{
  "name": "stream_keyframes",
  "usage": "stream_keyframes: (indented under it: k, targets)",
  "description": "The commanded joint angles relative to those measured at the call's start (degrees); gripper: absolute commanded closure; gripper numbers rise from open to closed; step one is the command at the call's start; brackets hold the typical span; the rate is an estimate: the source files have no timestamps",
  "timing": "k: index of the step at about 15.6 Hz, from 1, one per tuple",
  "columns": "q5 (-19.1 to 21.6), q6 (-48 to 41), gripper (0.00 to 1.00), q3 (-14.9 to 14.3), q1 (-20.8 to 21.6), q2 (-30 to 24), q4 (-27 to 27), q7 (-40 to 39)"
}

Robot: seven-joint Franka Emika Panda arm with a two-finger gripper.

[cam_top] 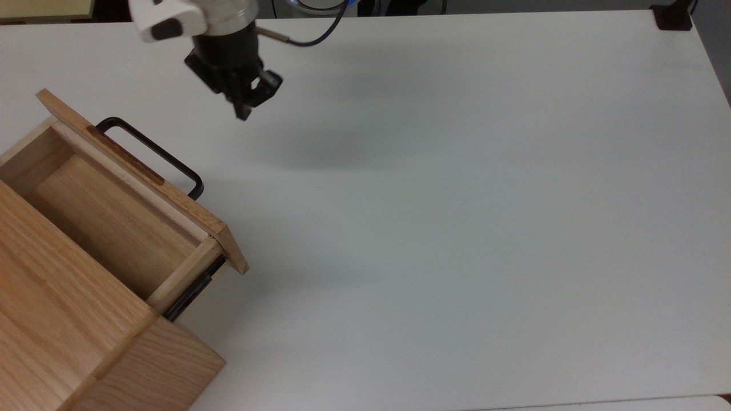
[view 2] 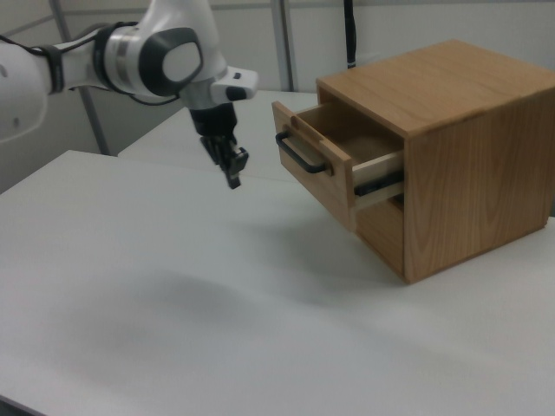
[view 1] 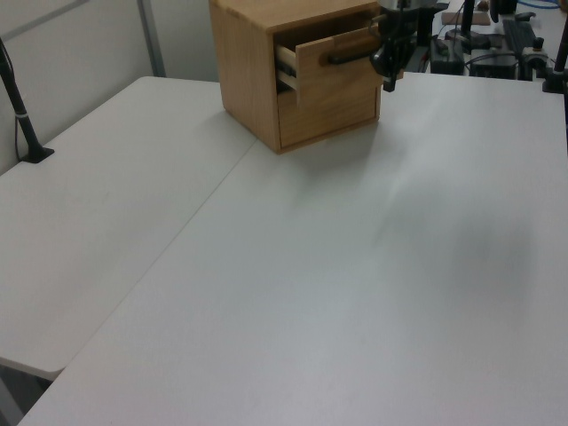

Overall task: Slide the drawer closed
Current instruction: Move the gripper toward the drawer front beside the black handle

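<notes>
Clenched together, the jaws of the gripper (cam_top: 243,111) met in a single dark tip that held nothing and pointed down at the white table (cam_top: 457,200). Beside it, the drawer (cam_top: 131,205) stood pulled partway out of the wooden cabinet (cam_top: 63,337) at the top view's lower left, its pale oak box bare inside. Its flat front panel carried a thin black U-shaped handle (cam_top: 157,154), and a black rail showed along its side. In the right view the drawer (view 2: 334,160) jutted from the upper part of the cabinet (view 2: 451,147) toward the gripper (view 2: 232,178). The white arm (view 2: 130,56) reached in from the right view's left, wrist bent downward, the gripper hovering above the table, near the handle (view 2: 299,156) but apart from it. In the left view the gripper (view 1: 390,80) hung in front of the drawer's (view 1: 342,58) right end.
</notes>
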Motion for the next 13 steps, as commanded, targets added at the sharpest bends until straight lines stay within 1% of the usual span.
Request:
stream_keyframes:
  k: [1,3,4,8,9,11,13]
  targets:
    - [-0.4,3.8,1.0,-0.1,-1.2,4.8,5.9,6.0]
    - [-3.9,6.2,1.0,0.0,-1.5,6.1,6.4,9.5]
    - [-5.0,7.4,1.0,0.0,-1.5,6.6,6.4,10.1]
    - [-5.7,11.7,1.0,-0.1,-2.4,7.7,6.6,10.3]
    - [-6.3,12.3,1.0,-0.1,-2.5,8.3,7.5,10.4]
    - [-6.9,14.1,1.0,-1.1,-2.5,9.9,9.1,10.5]
    - [-6.8,18.5,1.0,-2.7,-2.5,11.4,9.8,10.5]
